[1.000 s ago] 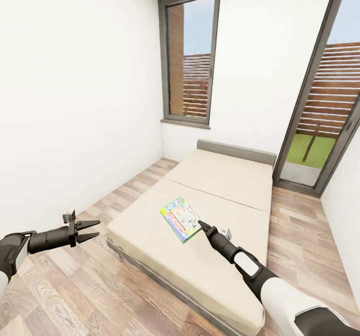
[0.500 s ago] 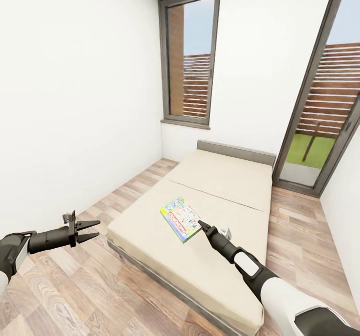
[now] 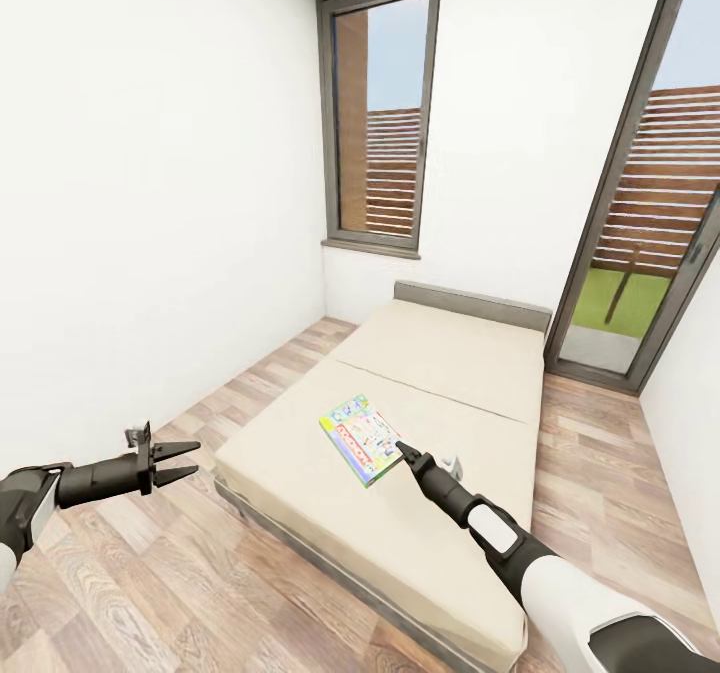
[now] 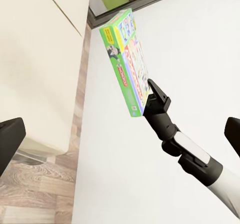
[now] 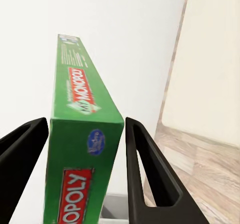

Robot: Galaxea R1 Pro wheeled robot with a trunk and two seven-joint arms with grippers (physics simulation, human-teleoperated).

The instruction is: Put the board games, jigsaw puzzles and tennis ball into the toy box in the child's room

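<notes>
head: right gripper (image 3: 403, 448) at near edge of board game (image 3: 362, 438) over the bed (image 3: 470, 353); left gripper (image 3: 180, 461) apart, empty, off to the side | left wrist: box edge nipped at 1 corner | right wrist: board game between fingers (image 5: 145, 169), gaps visible, clamp uncertain | advice: close firmly before carrying.

The flat green Monopoly board game box (image 3: 362, 438) sat above the low beige mattress bed (image 3: 440, 393), with the tall grey-framed window (image 3: 378, 113) behind.

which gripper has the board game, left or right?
The right gripper, shut on the green Monopoly board game over the bed. The left gripper is open and holds nothing, out over the wood floor.
</notes>
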